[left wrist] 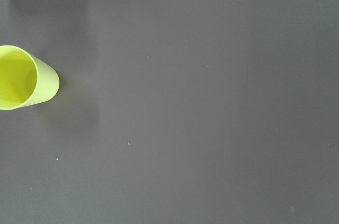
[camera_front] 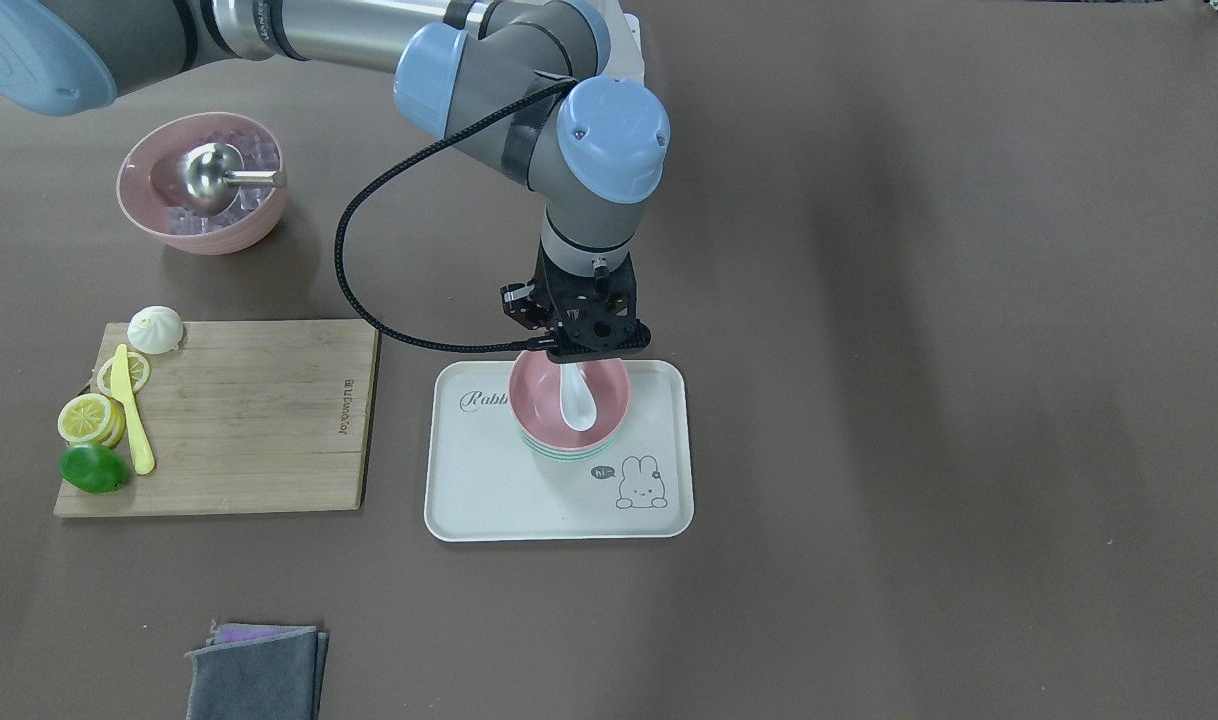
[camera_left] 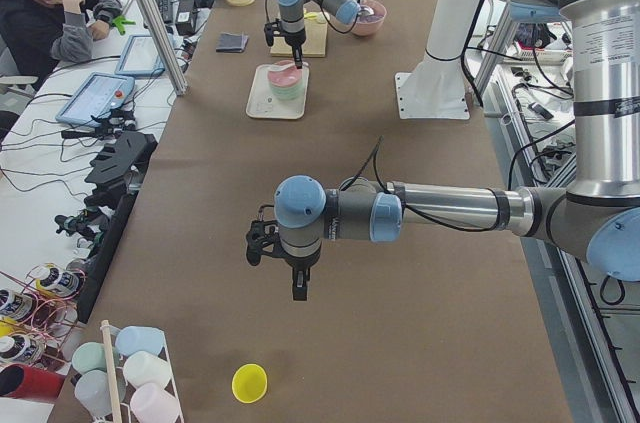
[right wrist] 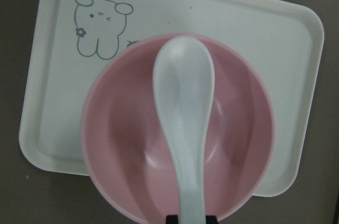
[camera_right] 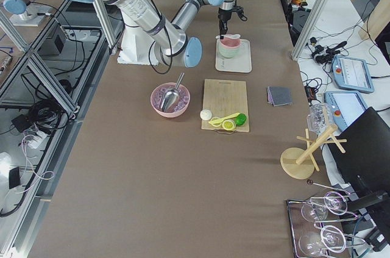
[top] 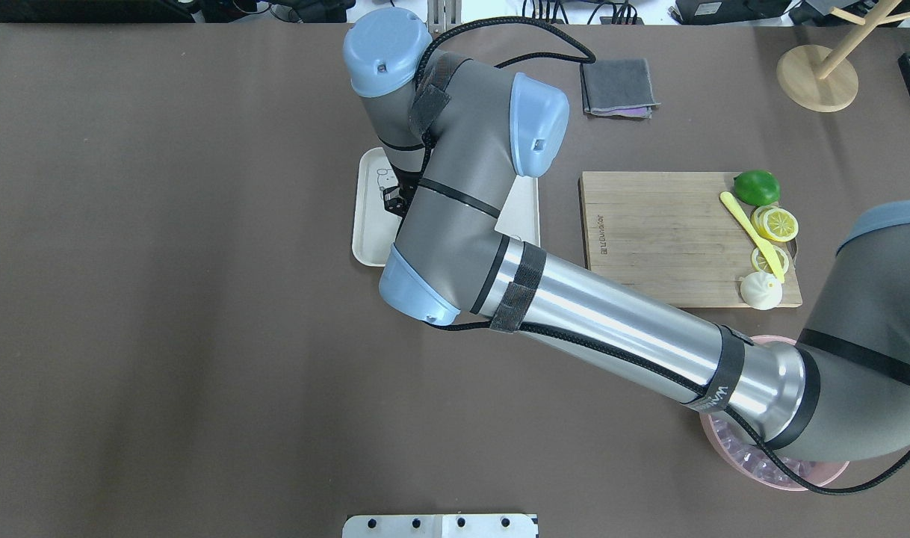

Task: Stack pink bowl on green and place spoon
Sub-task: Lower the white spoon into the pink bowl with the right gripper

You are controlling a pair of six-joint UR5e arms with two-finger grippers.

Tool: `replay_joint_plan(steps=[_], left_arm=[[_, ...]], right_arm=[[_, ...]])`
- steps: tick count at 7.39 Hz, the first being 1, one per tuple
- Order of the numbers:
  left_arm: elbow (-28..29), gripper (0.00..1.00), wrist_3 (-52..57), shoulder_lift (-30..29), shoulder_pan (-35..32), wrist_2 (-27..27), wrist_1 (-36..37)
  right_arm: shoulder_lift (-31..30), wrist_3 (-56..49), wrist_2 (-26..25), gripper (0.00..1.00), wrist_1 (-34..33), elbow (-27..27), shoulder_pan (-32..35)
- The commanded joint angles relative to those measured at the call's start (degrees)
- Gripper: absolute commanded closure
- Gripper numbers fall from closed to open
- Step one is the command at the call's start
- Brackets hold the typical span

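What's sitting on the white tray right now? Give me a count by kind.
pink bowl: 1
green bowl: 1, under the pink one
white spoon: 0, still held by the right hand over the pink bowl
Total: 2

The spoon (right wrist: 183,123) at the right hand's (camera_front: 579,352) tips is white and glossy, smooth like glazed ceramic or hard plastic. Below the hand, the pink bowl (right wrist: 122,144) is smooth with a soft satin sheen. The green bowl (camera_front: 569,456) under it shows only a pale matt rim. The tray (right wrist: 254,33) beneath is cream and matt, seemingly plastic, with a printed rabbit. The table (camera_front: 919,400) has a dull brown, faintly mottled surface. Well off to the hand's side lie a grained wooden board (camera_front: 249,420), a polished metal scoop (camera_front: 204,178) and a folded grey cloth (camera_front: 254,680).
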Motion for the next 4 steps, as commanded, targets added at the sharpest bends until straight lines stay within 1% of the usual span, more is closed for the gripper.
replay_joint_plan(steps=[1, 2, 3, 4], left_arm=[[-0.12, 0.0, 0.0, 0.06, 0.01, -0.04, -0.01], [-0.12, 0.0, 0.0, 0.06, 0.1, -0.04, -0.01], [-0.04, 0.0, 0.0, 0.06, 0.1, -0.04, -0.01], [-0.04, 0.0, 0.0, 0.06, 0.1, -0.12, -0.01]], right_arm=[[-0.15, -1.32, -0.71, 0.48, -0.18, -0.44, -0.01], [-0.15, -1.32, -1.76, 0.15, -0.09, -0.36, -0.09], [0.03, -1.32, -1.77, 0.02, -0.09, -0.09, -0.01], [0.11, -1.32, -1.34, 0.01, -0.18, 0.17, 0.17]])
